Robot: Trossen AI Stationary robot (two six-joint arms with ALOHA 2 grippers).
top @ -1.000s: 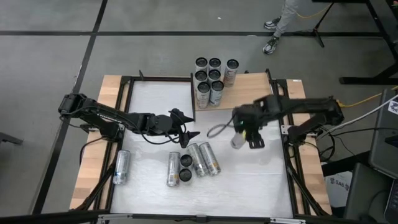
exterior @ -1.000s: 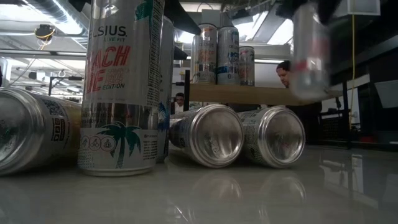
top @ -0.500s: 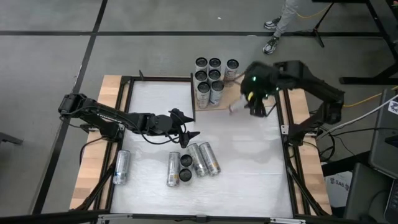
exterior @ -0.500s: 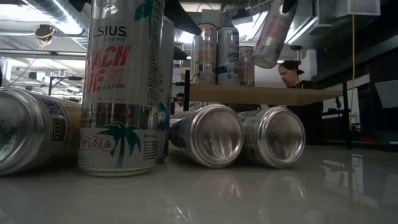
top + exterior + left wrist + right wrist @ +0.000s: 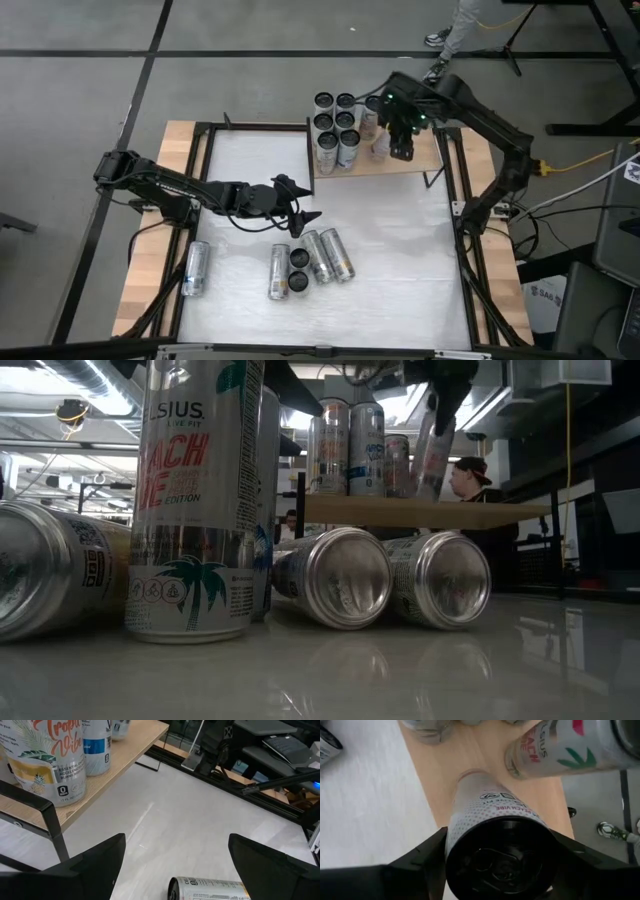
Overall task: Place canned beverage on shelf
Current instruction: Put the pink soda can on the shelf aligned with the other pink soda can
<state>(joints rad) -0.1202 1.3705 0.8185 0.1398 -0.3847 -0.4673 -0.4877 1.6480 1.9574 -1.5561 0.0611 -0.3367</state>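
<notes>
My right gripper [image 5: 400, 138] is over the shelf [image 5: 400, 160], a pale wooden board at the table's far side, and is shut on a white and pink beverage can [image 5: 432, 455]. The can's lower end is just over the board [image 5: 470, 512], beside several cans [image 5: 335, 125] that stand on the shelf's left part. Whether it touches the board I cannot tell. My left gripper [image 5: 300, 208] hangs open over the table's middle, with nothing between its fingers [image 5: 95, 865]. My right gripper pinches the can's upper part [image 5: 470, 827] between its two fingers [image 5: 420, 865], one on each side of the wall. It comes from above, pointing steeply down along the can. The can hangs below the fingers, tilted a little off upright.
Several cans lie on the white table nearer the front [image 5: 325, 255], one more lies at the left [image 5: 196, 268], and two stand among them [image 5: 200, 500]. Black posts frame the shelf [image 5: 52, 827]. A person shows beyond the table [image 5: 465, 475]. The shelf's right part is bare wood.
My right gripper has carried the can from over the table's right middle toward the far edge and upward, to a place over the shelf. On the way the can tipped well over; now it stands nearer upright, close to the standing cans.
</notes>
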